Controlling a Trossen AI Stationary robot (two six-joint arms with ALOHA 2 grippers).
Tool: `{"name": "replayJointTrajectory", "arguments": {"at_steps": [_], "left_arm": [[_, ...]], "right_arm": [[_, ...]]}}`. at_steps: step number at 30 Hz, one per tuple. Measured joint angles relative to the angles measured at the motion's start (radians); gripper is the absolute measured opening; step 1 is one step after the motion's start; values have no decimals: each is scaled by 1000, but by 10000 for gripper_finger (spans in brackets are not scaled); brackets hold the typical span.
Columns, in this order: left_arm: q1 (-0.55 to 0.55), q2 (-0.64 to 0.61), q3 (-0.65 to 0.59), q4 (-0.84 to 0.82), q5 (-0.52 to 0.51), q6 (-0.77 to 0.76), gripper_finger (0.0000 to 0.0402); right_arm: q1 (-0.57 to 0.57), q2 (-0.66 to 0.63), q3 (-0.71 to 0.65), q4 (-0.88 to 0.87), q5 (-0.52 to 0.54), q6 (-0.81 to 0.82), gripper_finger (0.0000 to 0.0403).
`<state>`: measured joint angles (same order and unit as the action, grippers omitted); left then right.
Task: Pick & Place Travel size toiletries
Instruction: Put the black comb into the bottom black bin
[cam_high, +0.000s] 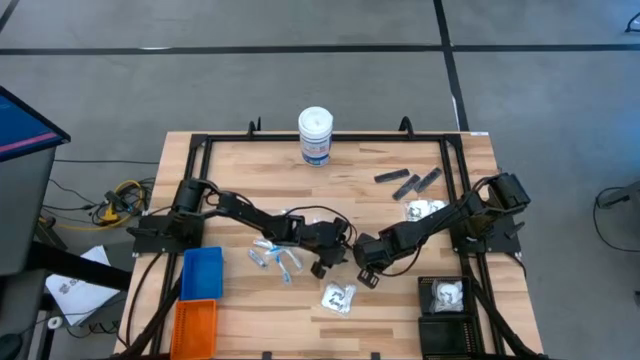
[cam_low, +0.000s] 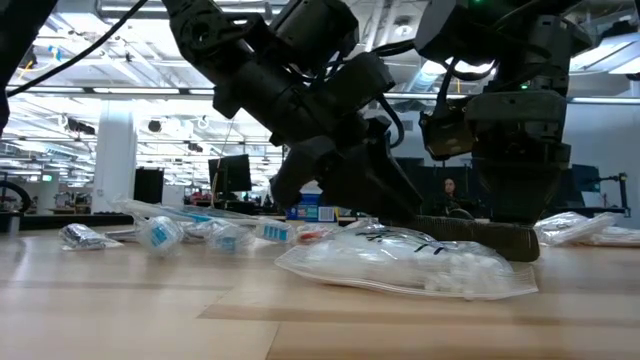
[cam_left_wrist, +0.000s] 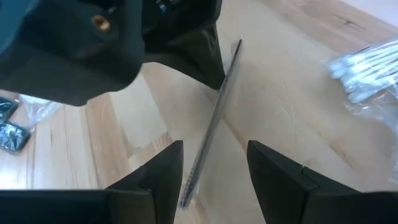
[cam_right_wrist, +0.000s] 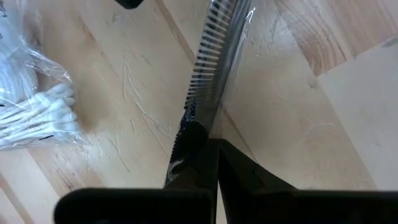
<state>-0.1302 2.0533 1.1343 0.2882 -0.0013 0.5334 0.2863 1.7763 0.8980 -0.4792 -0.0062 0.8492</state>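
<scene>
A slim black comb in a clear sleeve (cam_right_wrist: 208, 62) runs between my two grippers near the table's middle; the left wrist view shows the comb (cam_left_wrist: 214, 118) edge-on. My right gripper (cam_right_wrist: 211, 155) is shut on one end of it. My left gripper (cam_left_wrist: 214, 149) is open, one finger on either side of the comb's other end, touching nothing. A clear packet of cotton swabs (cam_high: 338, 297) lies flat on the table just nearer than both grippers. Silver-blue tubes and sticks (cam_high: 275, 255) lie under the left arm. Black pieces (cam_high: 408, 182) and another clear packet (cam_high: 425, 210) lie toward the far right. My right gripper pinches the comb's end (cam_right_wrist: 189, 134) between its two shut fingers, which lie roughly along the comb's length. The rest of the comb reaches out past the fingertips toward my left gripper. Whether the comb touches the table I cannot tell.
A tall white canister (cam_high: 315, 135) stands at the far edge. A blue bin (cam_high: 202, 272) and an orange bin (cam_high: 195, 325) sit near left. A black bin (cam_high: 445, 310) near right holds a clear packet. A black frame (cam_high: 200, 145) borders the table.
</scene>
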Motion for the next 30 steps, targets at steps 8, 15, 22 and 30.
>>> {"name": "replayJointTrajectory", "arguments": {"at_steps": [8, 15, 22, 30], "left_arm": [[4, 77, 67, -33, 26, -18, 168], [-4, 125, 124, -76, -6, -19, 144], [-6, 110, 122, -124, -50, -17, 51], [-12, 38, 116, -266, -104, -42, 5]], "right_arm": [[-1, 5, 21, -15, 0, -15, 0], [-1, 8, 30, -25, 3, -35, 0], [1, 3, 42, -3, 30, -102, 1], [7, -101, 114, -78, 117, -216, 65]]}}
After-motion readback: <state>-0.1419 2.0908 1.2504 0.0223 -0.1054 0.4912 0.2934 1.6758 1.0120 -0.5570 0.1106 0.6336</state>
